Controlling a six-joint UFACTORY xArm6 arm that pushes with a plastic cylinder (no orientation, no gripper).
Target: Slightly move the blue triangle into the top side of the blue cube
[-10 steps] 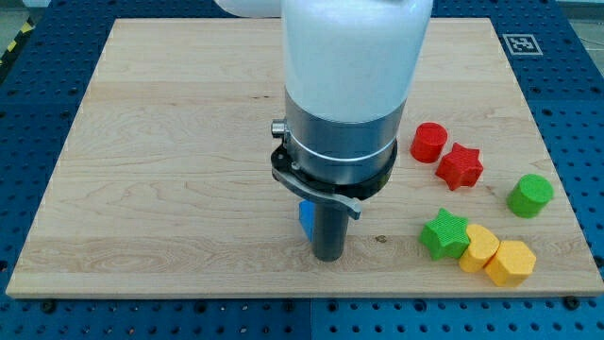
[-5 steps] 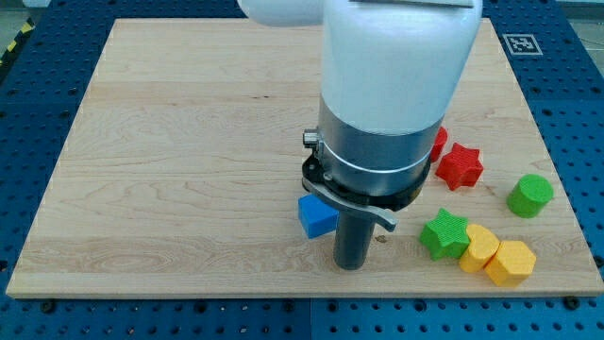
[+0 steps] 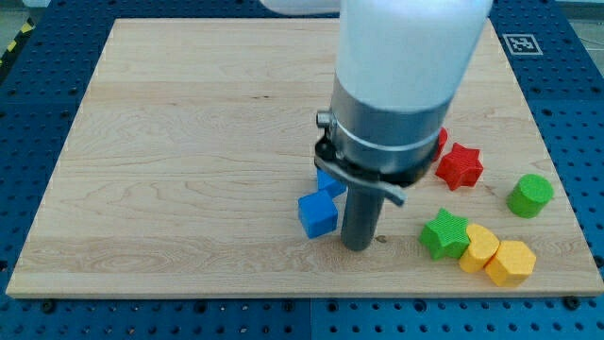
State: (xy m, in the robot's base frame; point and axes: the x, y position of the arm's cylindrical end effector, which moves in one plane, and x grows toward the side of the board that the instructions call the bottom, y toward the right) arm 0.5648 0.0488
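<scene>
The blue cube [image 3: 317, 214] lies on the wooden board [image 3: 170, 142] below the middle. The blue triangle [image 3: 329, 183] peeks out just above and to the right of it, mostly hidden behind the arm; it seems to touch the cube's top right corner. My tip [image 3: 358, 246] rests on the board just right of the blue cube, a small gap away, and below the triangle.
To the right lie a red star [image 3: 460, 165], a red cylinder [image 3: 440, 140] partly hidden by the arm, a green cylinder [image 3: 529, 195], a green star [image 3: 444, 233] and two yellow blocks [image 3: 479, 247] [image 3: 511, 263]. The arm's wide body covers the board's upper middle.
The arm and my tip have moved to the right and slightly up the view. The blue cube and part of the blue triangle have come out from behind the arm.
</scene>
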